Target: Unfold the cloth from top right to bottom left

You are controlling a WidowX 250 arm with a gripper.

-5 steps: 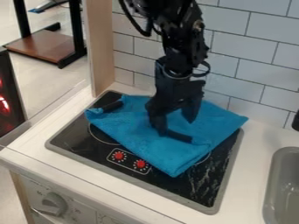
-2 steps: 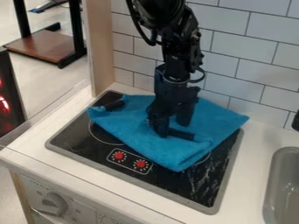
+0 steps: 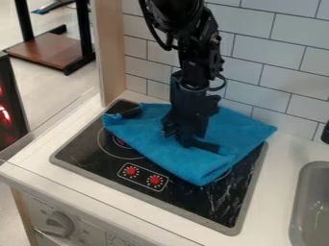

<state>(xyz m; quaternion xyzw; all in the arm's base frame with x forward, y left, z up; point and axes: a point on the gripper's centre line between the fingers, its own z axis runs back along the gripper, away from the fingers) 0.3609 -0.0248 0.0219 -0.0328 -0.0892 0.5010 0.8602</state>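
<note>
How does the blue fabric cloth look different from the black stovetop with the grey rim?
The blue fabric cloth is plain in colour, while the black stovetop carries pale rings and red knobs. The cloth is soft, matte and rumpled; the stovetop is flat and glossy. The cloth's outline is uneven, while the stovetop's grey rim runs straight. Both have corners.

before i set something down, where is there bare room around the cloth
Bare counter runs between the stove and sink, and along the stove's front edge. Crowded: the stove's middle and back, with the gripper over the cloth.
</note>
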